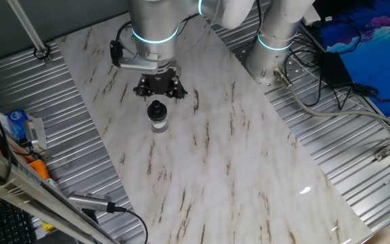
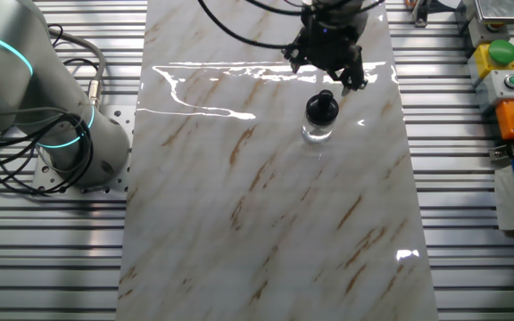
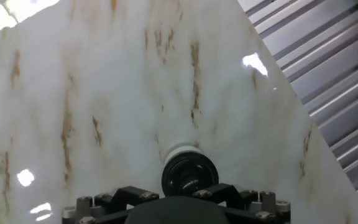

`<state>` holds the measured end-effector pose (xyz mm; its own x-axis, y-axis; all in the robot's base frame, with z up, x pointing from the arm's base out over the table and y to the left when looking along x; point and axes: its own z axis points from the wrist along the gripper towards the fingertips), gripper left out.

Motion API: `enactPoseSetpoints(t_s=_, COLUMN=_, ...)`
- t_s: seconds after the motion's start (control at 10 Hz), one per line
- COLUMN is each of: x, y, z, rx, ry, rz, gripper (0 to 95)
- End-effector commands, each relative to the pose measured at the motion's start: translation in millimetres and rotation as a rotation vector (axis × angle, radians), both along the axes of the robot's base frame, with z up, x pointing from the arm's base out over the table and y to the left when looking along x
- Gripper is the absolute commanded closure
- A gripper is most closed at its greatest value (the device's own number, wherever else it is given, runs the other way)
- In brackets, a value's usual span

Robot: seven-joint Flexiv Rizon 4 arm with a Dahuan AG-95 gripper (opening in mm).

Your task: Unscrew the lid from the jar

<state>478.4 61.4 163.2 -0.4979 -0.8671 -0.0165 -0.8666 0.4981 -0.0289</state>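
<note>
The lid (image 1: 157, 108) sits screwed on the jar (image 1: 158, 122), a small clear-bodied pot standing upright on the marble-patterned worktop (image 1: 235, 156), toward the end nearest the arm's base. In the hand view the black cap (image 3: 189, 174) shows almost face-on just ahead of the tool, its whitish jar body (image 3: 180, 151) peeping out behind it.

The gripper (image 1: 159, 87) hangs just beside and above the jar, not touching it. Its fingers look spread apart with nothing between them, though the tips are hard to make out against the black hardware.

The step in hand seems to be lining up over the cap before grasping. To do it well, the hand should centre on the lid, come straight down so the fingers straddle its rim evenly, and close only on the cap, not the body. Nothing holds the jar down, so a twist may spin the whole pot on the glossy surface.

No brand, label or legible writing shows on the jar or lid.
</note>
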Motion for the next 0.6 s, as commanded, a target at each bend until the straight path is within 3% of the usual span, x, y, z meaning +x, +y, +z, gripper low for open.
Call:
enactPoseSetpoints(t_s=0.1, x=5.5, y=-2.5, z=-4.6, rx=0.003, ry=0.002, rz=0.025, gripper=0.0)
enactPoseSetpoints(t_s=0.6, x=8.9, y=-9.2, z=-13.6, rx=0.011, ry=0.0, rz=0.037, gripper=0.0)
